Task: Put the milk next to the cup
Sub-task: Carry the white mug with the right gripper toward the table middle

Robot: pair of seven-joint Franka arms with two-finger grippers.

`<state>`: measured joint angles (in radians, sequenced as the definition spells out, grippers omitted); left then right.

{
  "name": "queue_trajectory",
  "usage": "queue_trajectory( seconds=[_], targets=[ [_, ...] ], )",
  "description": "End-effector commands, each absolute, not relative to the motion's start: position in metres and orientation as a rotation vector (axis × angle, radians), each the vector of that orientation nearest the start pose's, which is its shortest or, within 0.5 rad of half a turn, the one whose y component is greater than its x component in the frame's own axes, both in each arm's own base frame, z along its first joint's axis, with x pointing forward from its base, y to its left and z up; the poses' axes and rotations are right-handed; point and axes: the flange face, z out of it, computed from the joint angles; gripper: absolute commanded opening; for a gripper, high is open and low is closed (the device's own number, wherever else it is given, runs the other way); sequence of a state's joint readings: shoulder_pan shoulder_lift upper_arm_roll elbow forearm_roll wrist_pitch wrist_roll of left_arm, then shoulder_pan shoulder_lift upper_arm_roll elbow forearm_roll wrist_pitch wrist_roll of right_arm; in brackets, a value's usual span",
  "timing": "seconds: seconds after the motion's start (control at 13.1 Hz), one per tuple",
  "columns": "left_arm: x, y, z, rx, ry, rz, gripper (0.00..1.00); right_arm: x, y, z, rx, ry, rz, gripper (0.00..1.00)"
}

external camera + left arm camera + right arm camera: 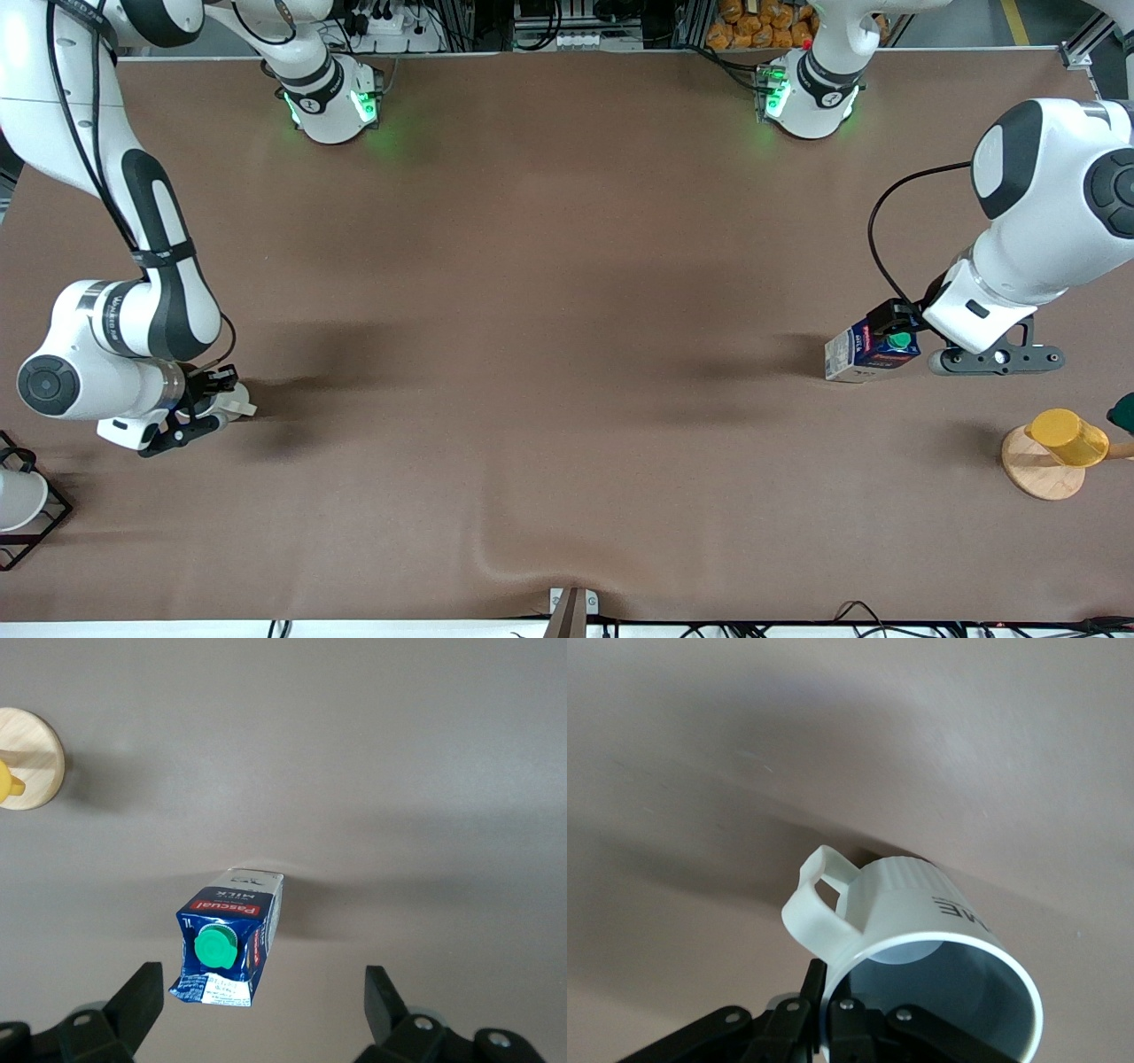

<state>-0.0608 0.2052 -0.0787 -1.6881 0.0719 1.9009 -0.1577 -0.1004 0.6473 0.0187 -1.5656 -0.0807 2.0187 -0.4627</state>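
The milk [866, 353], a dark blue carton with a green cap, stands on the table toward the left arm's end. My left gripper [893, 321] is over it, open. In the left wrist view the milk [226, 943] lies between the spread fingers [137, 1001], closer to one, touching neither. The off-white cup [234, 406] is at the right arm's end. My right gripper [209, 396] is shut on its rim. In the right wrist view the cup [912, 912] shows its handle and grey inside, with my right gripper [826, 1001] pinching the wall beside the handle.
A yellow cup [1067, 436] hangs on a round wooden stand [1038, 471], nearer the front camera than the milk; its base shows in the left wrist view [31, 762]. A black wire rack [35, 523] holds a white cup at the right arm's end. The table top is straight at the near edge.
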Motion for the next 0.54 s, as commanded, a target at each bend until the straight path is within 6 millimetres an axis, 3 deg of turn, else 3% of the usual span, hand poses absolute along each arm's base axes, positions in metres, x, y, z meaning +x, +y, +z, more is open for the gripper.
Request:
queue_trajectory(
  seconds=[0.0, 0.23, 0.46],
  targets=[
    [0.624, -0.073, 0.460, -3.069, 0.009, 0.003, 1.00, 0.689, 0.000, 0.275, -3.051, -0.708, 0.258, 0.00],
    [0.621, -0.064, 0.442, -3.045, 0.014, 0.053, 1.00, 0.690, 0.084, 0.287, -3.081, -0.547, 0.213, 0.00],
    [0.620, -0.051, 0.429, -3.023, 0.014, 0.053, 1.00, 0.676, 0.167, 0.281, -3.020, -0.303, 0.232, 0.00]
  ],
)
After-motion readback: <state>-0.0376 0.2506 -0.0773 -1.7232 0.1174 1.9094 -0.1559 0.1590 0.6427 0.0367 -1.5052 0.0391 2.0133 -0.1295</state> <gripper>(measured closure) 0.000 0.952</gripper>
